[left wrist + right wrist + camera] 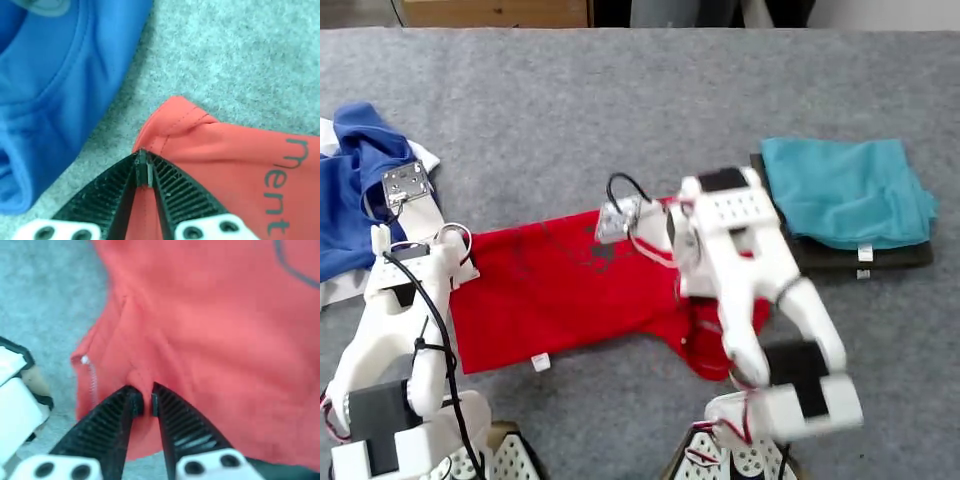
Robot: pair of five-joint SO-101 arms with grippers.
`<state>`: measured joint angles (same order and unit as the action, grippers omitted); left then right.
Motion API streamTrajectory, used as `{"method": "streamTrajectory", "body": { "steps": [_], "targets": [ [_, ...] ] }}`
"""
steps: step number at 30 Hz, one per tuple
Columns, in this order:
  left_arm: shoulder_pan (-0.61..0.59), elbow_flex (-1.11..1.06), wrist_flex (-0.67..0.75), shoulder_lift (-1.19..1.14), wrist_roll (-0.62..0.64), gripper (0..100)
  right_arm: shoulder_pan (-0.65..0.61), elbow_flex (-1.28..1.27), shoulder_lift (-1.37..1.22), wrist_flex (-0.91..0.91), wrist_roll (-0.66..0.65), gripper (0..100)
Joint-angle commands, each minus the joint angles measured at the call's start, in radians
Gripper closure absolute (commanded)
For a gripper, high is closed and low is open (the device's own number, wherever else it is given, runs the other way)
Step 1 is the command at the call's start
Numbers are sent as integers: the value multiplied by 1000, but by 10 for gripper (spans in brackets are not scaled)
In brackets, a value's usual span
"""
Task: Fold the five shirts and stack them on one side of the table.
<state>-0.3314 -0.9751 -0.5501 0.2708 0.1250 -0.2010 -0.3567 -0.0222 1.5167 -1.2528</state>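
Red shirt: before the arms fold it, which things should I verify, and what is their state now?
1. The left pincer is shut on the red shirt corner: ok.
2. The right pincer is shut on a pinch of it: ok.
3. It lies flat: not ok, one end is bunched.
4. The blue shirt is apart from it: ok.
5. The teal shirt is apart from it: cannot tell, an arm hides the gap.

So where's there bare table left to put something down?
The far strip of table behind all the shirts is bare, also the near right corner in front of the teal stack. Crowded: the left, where the blue shirt nearly meets the red shirt pinched by the left gripper and right gripper.
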Motion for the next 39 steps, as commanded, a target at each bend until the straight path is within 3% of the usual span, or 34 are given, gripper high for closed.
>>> {"method": "streamTrajectory", "body": {
  "steps": [1, 9, 14, 17, 25, 32, 36, 39],
  "targets": [
    [-8, 10, 12, 26, 5, 971, 12, 265, -142, 48, 6, 984],
    [-8, 8, 12, 26, 3, 971, 12, 638, -453, 147, -81, 976],
    [-8, 8, 12, 26, 2, 971, 18, 834, -591, 218, -81, 829],
    [-8, 8, 12, 26, 2, 971, 15, 875, -575, 250, -84, 768],
    [-8, 10, 12, 26, 2, 971, 23, 868, -440, 250, -17, 766],
    [-10, 10, 12, 26, 2, 971, 46, 476, -93, 250, -49, 967],
    [-10, 4, 12, 29, 2, 971, 44, 130, 170, 227, -126, 874],
    [-10, 4, 12, 31, 2, 971, 51, -79, 325, 103, -130, 796]
  ]
}}
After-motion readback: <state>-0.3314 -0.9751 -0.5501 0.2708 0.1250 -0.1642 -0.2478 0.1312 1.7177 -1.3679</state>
